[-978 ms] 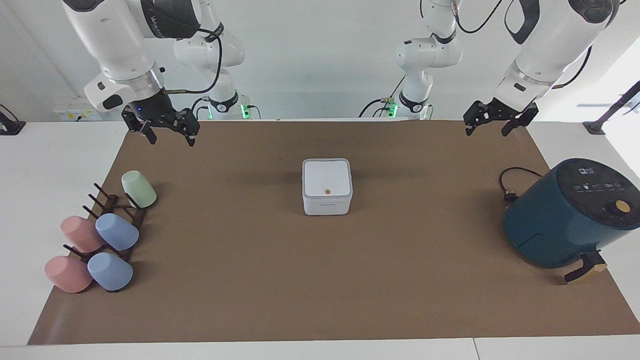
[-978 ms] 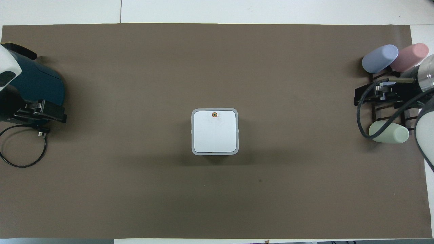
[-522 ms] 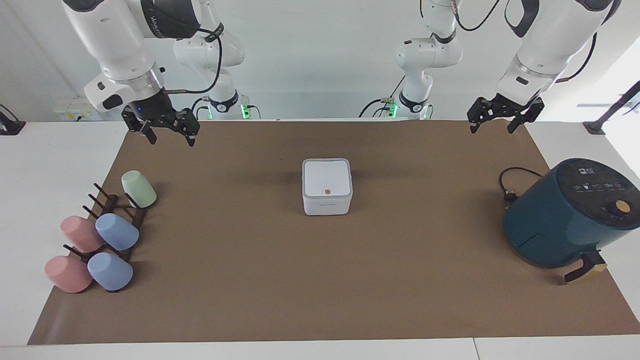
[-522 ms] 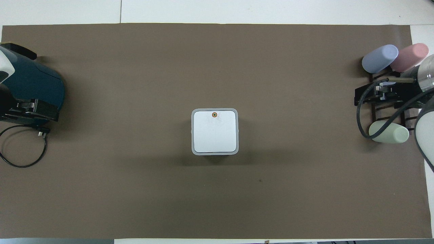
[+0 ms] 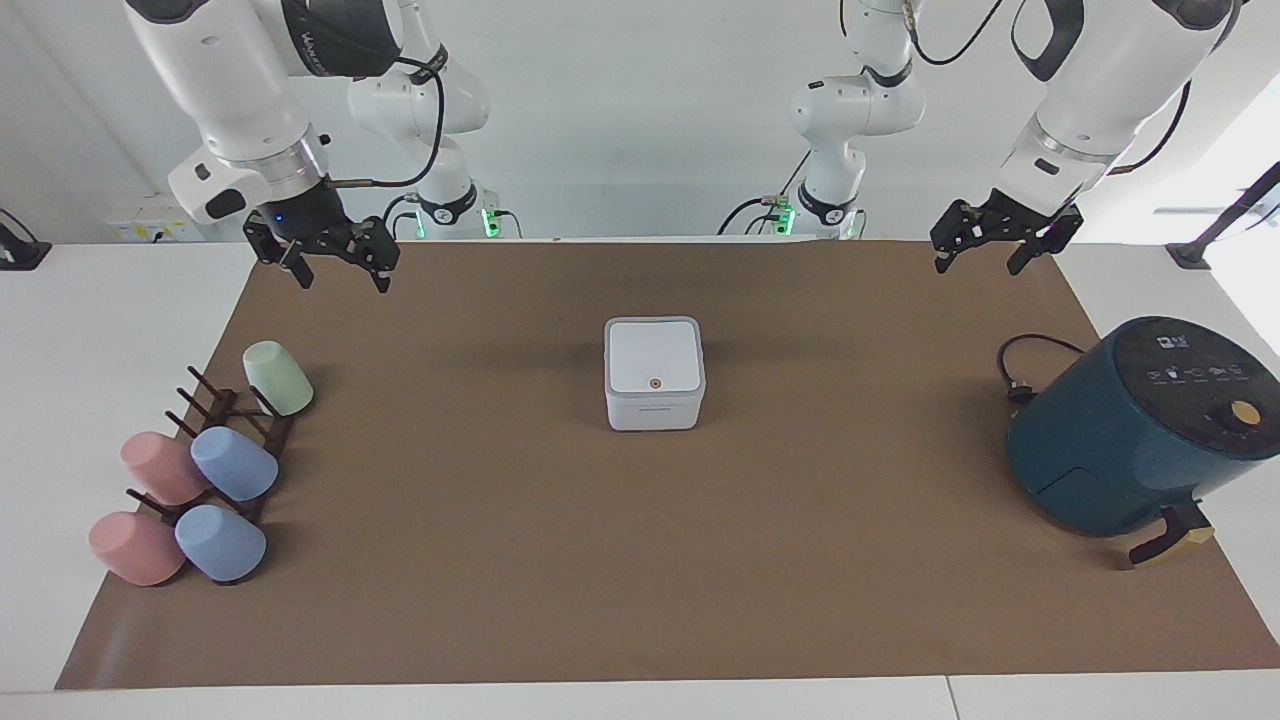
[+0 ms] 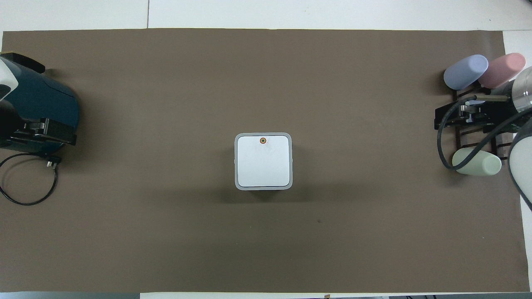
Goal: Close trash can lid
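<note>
Resting at the middle of the brown mat (image 5: 640,560) that covers the desk (image 5: 110,320), the small white cube-shaped plastic trash can (image 5: 655,410) carries its flat square white lid with grey rim (image 5: 652,357) level on top, the orange-ringed dot facing up. No gap shows between lid and body in either view, so the closing step appears complete.

The left gripper (image 5: 982,248) hangs in the air over the mat's corner at the left arm's end, above the coiled black power cord (image 5: 1020,375) of the large dark teal round air fryer (image 5: 1140,430). Its jaws stand spread apart and hold nothing. The right gripper (image 5: 338,268) hangs over the mat's corner at the right arm's end, above the dark wooden rack (image 5: 235,430) bearing pastel green, blue and pink plastic cups (image 5: 233,464). Its jaws are likewise released and empty.

Both grippers are well apart from the trash can. Judging from the seated lid, no further contact seems required; the next move would call only for keeping both arms clear, or for a light downward press on the lid should a latch check be wanted.
</note>
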